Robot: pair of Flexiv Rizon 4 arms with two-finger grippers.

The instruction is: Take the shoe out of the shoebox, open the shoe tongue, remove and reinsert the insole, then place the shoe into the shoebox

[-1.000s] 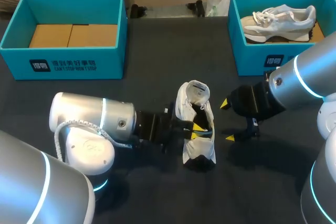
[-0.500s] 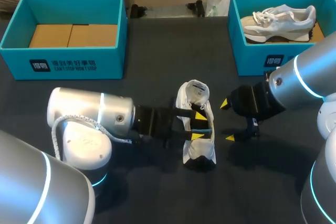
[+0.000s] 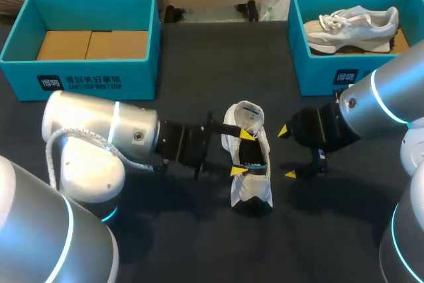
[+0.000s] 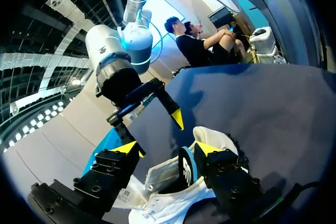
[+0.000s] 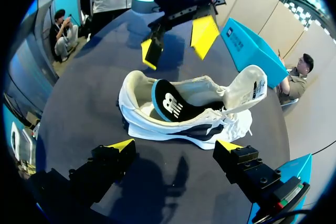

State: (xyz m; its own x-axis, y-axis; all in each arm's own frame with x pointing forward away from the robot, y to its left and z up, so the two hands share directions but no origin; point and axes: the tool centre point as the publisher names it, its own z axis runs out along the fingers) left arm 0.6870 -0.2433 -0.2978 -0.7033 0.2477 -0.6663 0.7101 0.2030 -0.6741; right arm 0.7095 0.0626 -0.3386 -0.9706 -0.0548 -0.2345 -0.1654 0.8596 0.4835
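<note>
A white shoe (image 3: pixel 248 190) lies on the dark table between my two grippers, its tongue (image 3: pixel 248 114) pulled up. A black insole with a blue edge (image 5: pixel 170 103) sits in its opening, raised at the heel end. My left gripper (image 3: pixel 242 153) hangs open over the shoe's opening, one yellow tip on each side. In the left wrist view the insole (image 4: pixel 187 163) stands close to one finger of this gripper (image 4: pixel 167 150), and the other finger is well clear. My right gripper (image 3: pixel 286 152) is open just right of the shoe (image 5: pixel 178 124), nothing between its fingers (image 5: pixel 174 145).
A teal shoebox (image 3: pixel 142 44) with cardboard inside stands at the back left. A second teal shoebox (image 3: pixel 298 44) at the back right holds another pale shoe (image 3: pixel 351 28). A white bag (image 3: pixel 273 1) lies at the far edge.
My left gripper was shut inside the shoe's opening and has opened wide, letting go; its arm has drawn back a little to the left. The right arm has kept still.
</note>
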